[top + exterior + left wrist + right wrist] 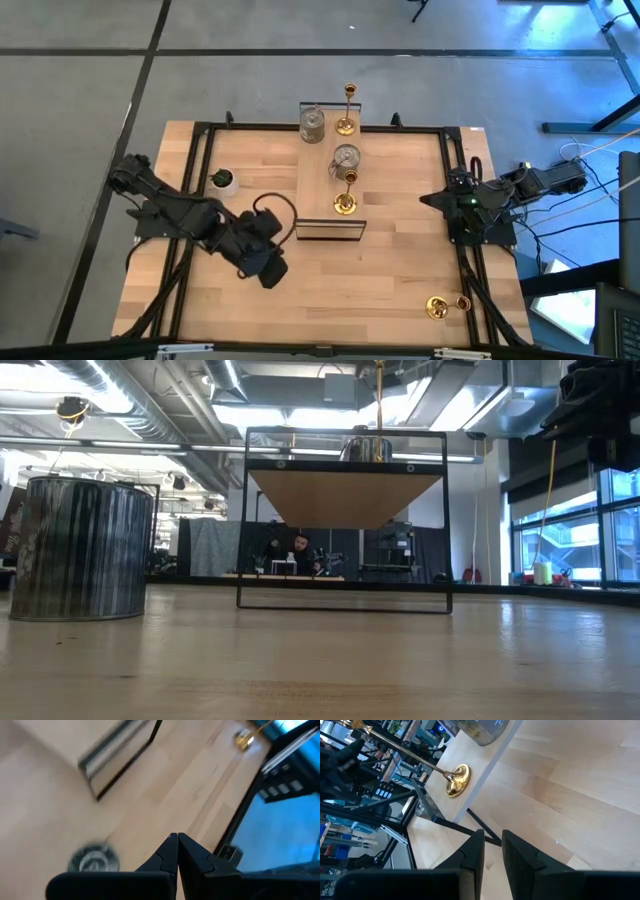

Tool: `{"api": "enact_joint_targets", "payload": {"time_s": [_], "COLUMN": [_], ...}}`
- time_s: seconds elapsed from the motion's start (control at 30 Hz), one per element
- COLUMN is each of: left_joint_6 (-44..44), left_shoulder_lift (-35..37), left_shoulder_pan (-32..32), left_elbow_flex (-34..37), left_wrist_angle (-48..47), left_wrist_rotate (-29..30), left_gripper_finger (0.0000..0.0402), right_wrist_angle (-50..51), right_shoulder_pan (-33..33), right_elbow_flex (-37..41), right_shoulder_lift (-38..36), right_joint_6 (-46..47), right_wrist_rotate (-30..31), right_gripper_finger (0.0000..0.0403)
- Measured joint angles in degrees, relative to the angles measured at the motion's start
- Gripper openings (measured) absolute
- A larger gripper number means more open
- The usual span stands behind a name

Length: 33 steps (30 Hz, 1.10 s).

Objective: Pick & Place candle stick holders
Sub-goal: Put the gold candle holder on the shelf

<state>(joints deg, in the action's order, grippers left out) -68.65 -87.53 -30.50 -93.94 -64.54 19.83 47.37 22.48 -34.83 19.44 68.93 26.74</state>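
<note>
A raised wooden shelf [325, 210] stands mid-table. On it stand two slim gold candlesticks [345, 203] [347, 122] and two squat silver holders [346, 157] [312, 123]. A third gold candlestick [447, 306] stands upright near the table's near right corner. Another silver holder [93, 860] stands on the table just below my left gripper; it also shows in the low view [80, 550]. My left gripper [177, 855] is shut and empty, left of the shelf's near end [268, 268]. My right gripper [492, 850] [432, 199] is slightly open and empty, right of the shelf.
A small white pot with a green plant [222, 181] stands at the table's left. The shelf's black frame [345, 520] rises off the table. Black rails [455, 180] run along the table's sides. Bare wood lies between the shelf and the near edge.
</note>
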Motion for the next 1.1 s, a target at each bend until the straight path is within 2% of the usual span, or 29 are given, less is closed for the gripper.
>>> {"api": "enact_joint_targets", "payload": {"time_s": [0.37,0.53,0.6,0.77,0.93,1.1], "left_joint_6": [-11.1,-15.7,-19.5,-26.2,-29.3,-27.6], "left_shoulder_lift": [0.0,0.0,0.0,-0.1,-0.4,-0.4], "left_shoulder_pan": [-4.5,-7.6,-9.4,-14.7,-16.4,-16.3], "left_elbow_flex": [10.4,14.2,15.9,18.7,22.0,25.7], "left_wrist_angle": [0.9,5.7,10.0,17.2,21.5,30.0], "left_wrist_rotate": [-3.5,-3.5,-2.2,5.7,8.8,11.1], "left_gripper_finger": [0.0002,0.0001,0.0001,0.0001,0.0002,0.0001], "right_wrist_angle": [0.0,0.0,0.0,0.0,0.0,0.0], "right_shoulder_pan": [0.0,0.0,0.0,0.0,0.1,0.2], "right_elbow_flex": [0.0,0.0,0.0,0.0,0.0,0.0], "right_shoulder_lift": [0.0,0.0,0.0,0.0,0.6,2.3], "right_joint_6": [0.0,0.0,0.0,-0.3,-6.7,-8.3], "right_wrist_rotate": [0.0,0.0,0.0,-0.7,-7.7,-15.8], "right_gripper_finger": [0.007,0.007,0.007,0.007,0.0082,0.0144]}}
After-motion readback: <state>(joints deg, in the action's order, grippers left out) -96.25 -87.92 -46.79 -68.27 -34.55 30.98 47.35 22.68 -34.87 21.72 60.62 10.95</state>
